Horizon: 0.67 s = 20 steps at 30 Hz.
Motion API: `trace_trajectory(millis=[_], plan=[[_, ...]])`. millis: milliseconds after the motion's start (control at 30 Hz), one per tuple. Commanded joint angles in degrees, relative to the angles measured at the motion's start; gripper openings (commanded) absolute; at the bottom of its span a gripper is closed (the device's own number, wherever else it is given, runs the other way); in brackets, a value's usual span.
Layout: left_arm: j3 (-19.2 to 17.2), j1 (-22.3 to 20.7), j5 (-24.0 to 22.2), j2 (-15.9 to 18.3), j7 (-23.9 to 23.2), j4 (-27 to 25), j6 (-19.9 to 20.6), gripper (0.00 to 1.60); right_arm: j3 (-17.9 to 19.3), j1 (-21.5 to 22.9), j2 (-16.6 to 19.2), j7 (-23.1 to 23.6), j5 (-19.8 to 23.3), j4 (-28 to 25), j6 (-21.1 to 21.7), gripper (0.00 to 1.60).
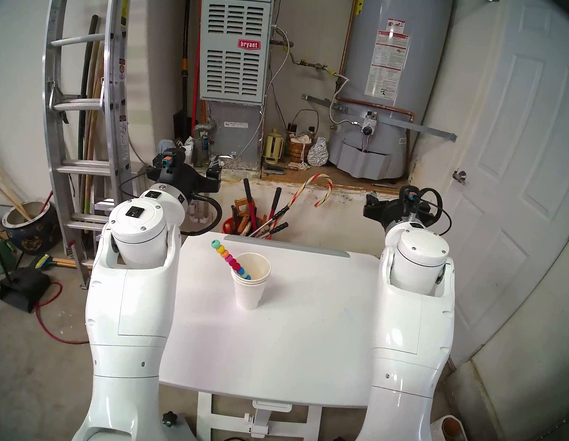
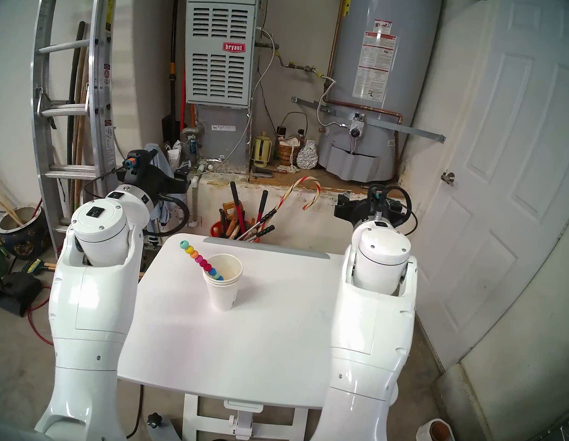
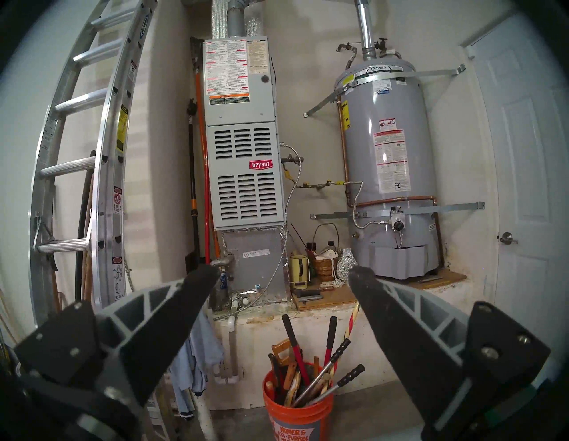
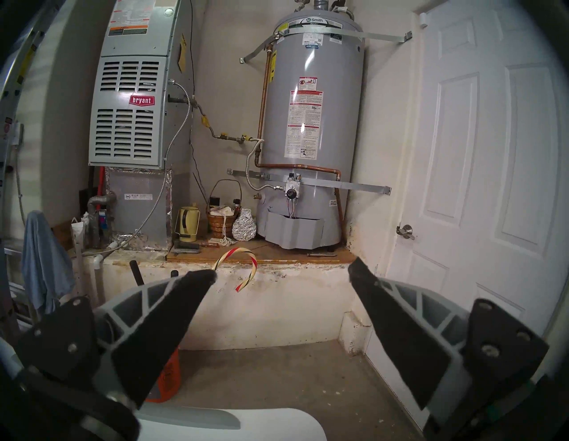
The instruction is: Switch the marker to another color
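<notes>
The marker (image 1: 228, 257) (image 2: 197, 258), a slim stick of many-coloured round beads, leans to the far left out of a stack of white paper cups (image 1: 248, 288) (image 2: 223, 288) on the white table (image 1: 297, 326) (image 2: 259, 338). Its lower end is hidden inside the cups. My left gripper (image 3: 283, 272) is raised beyond the table's far left corner, open and empty, facing the back wall. My right gripper (image 4: 281, 272) is raised beyond the far right corner, open and empty too. Neither wrist view shows the marker.
An orange bucket (image 3: 297, 409) (image 1: 238, 226) of long-handled tools and a red-and-white candy cane (image 1: 316, 191) (image 4: 243, 268) stands just behind the table. A ladder (image 1: 88, 77) leans at the left. A furnace (image 1: 235, 43), a water heater (image 1: 388, 65) and a white door (image 1: 521, 157) line the back.
</notes>
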Motion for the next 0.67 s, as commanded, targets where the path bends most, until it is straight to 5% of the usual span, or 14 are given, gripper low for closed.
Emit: trace_trajectory(millis=[0, 633], plan=[[0.01, -0.66, 0.14, 0.0, 0.42, -1.23, -0.54, 1.6, -0.58, 0.89, -0.23, -0.32, -0.15, -1.36, -0.56, 1.6], [0.32, -0.57, -0.25, 0.39, 0.92, -1.22, -0.49, 1.6, -0.66, 0.88, -0.15, -0.47, -0.06, -1.35, -0.55, 1.6]])
